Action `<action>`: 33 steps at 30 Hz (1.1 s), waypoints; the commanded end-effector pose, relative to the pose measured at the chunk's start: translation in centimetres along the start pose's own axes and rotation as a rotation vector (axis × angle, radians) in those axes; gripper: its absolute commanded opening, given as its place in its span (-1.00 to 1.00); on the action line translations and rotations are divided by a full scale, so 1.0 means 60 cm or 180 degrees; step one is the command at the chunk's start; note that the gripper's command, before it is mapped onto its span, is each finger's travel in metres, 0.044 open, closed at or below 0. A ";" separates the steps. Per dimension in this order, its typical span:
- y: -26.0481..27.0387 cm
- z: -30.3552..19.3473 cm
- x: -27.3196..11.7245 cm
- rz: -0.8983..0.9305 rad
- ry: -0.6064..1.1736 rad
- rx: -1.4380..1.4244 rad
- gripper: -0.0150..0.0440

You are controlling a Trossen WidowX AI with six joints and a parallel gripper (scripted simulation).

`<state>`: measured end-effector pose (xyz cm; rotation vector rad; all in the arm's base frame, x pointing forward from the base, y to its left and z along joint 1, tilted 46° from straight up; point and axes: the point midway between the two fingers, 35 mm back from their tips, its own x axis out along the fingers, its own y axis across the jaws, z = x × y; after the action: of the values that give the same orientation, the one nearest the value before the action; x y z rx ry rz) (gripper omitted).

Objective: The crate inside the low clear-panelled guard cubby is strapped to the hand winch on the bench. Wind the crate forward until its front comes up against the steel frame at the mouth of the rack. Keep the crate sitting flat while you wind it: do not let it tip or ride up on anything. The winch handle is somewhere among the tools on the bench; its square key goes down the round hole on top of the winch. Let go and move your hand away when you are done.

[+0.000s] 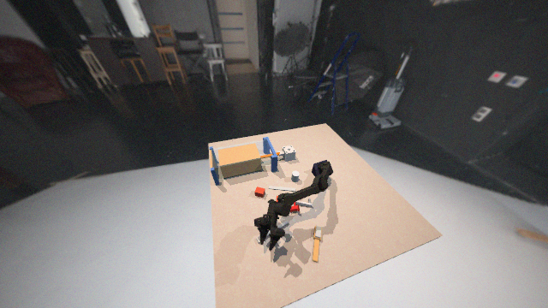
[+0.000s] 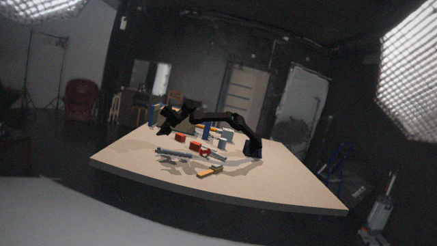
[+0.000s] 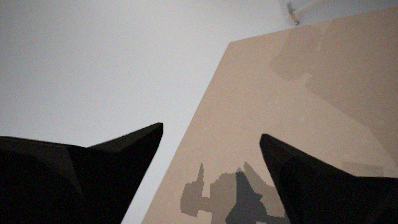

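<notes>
The crate [image 1: 239, 153] [image 2: 181, 127] sits flat in the clear-panelled cubby. A gap shows between its front and the blue frame [image 1: 276, 163] [image 2: 207, 130] at the mouth. An orange strap [image 1: 270, 156] runs from it to the grey winch [image 1: 288, 153] [image 2: 227, 135]; no handle stands on the winch. A grey bar tool with a knobbed end [image 2: 174, 152] lies beneath my gripper [image 1: 266, 245] [image 3: 212, 129], which hangs open and empty above the bench. Another grey bar [image 1: 304, 204] [image 2: 218, 156] lies by the red pieces. I cannot tell surely which is the winch handle.
Around the tools are a red block [image 1: 259, 192] [image 2: 180, 137], a second red block [image 2: 195, 146], a red spool-like piece [image 2: 205, 152], a grey cylinder [image 1: 295, 176] [image 2: 222, 143], a pale thin rod [image 1: 282, 188] and an orange-handled tool [image 1: 316, 250] [image 2: 205, 173]. The bench edge shows in the wrist view.
</notes>
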<state>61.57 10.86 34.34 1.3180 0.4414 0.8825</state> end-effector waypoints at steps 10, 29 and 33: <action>-0.062 -0.022 -0.054 -0.0797 0.0197 -0.1736 1.00; -0.139 -0.159 -0.217 -0.1232 0.2064 -0.4666 1.00; -0.144 -0.186 -0.244 -0.1100 0.2394 -0.5012 1.00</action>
<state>53.37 7.52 23.72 -0.0752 0.3775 0.8399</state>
